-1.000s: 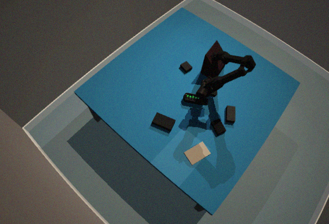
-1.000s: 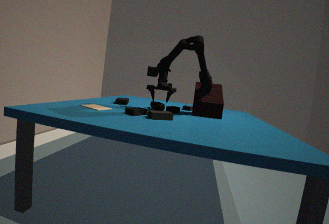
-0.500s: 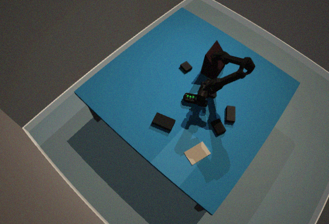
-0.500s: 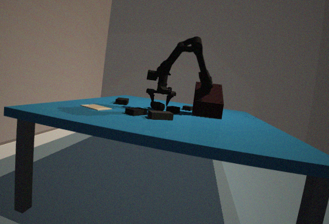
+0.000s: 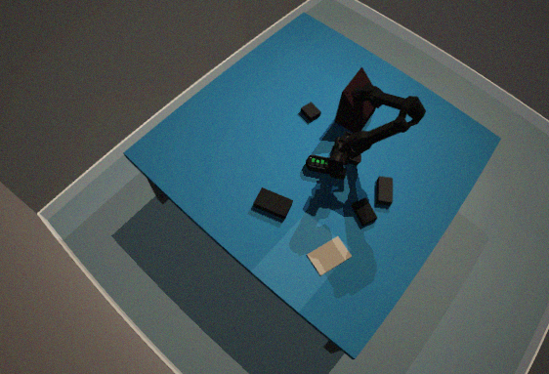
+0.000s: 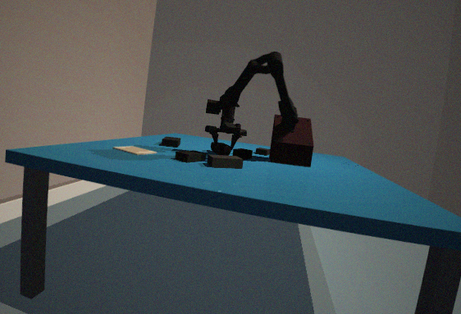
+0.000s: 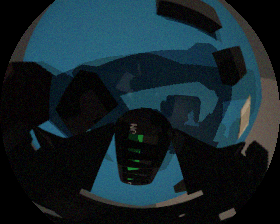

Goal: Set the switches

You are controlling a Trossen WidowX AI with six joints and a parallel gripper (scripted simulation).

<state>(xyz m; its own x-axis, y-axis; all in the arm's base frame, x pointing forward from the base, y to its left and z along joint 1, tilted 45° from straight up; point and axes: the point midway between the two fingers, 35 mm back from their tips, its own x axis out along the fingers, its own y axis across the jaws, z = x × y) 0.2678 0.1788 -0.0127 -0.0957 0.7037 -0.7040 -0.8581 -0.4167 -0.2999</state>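
And here is the claw [image 5: 333,166] [image 6: 224,148] [image 7: 144,130], down low over the controller [image 5: 315,162] [image 6: 221,147] [image 7: 143,147], its two fingers standing well apart, one along each side of the casing! In the wrist view their dark inner edges meet the unit's outline left and right; whether they are truly pinching it or only straddling it, I cannot tell. The controller is at the middle of the blue table [image 5: 220,130] [image 6: 287,191], switches facing up toward the wrist, green showing on several of them (the numbers are too dim to read from here).

Over to the exterior view: the arm [image 5: 381,132] [image 6: 246,76] arches up from the dark red box [image 5: 356,105] [image 6: 291,142] on the right and drops down to the controller. Dark blocks [image 5: 273,204] [image 6: 225,161] [image 7: 187,14] lie around the unit, one of them on the near side, another far to the left. And at the left, lying flat, a pale tan pad [image 5: 329,256] [image 6: 134,150] [image 7: 244,117], well apart from the claw.
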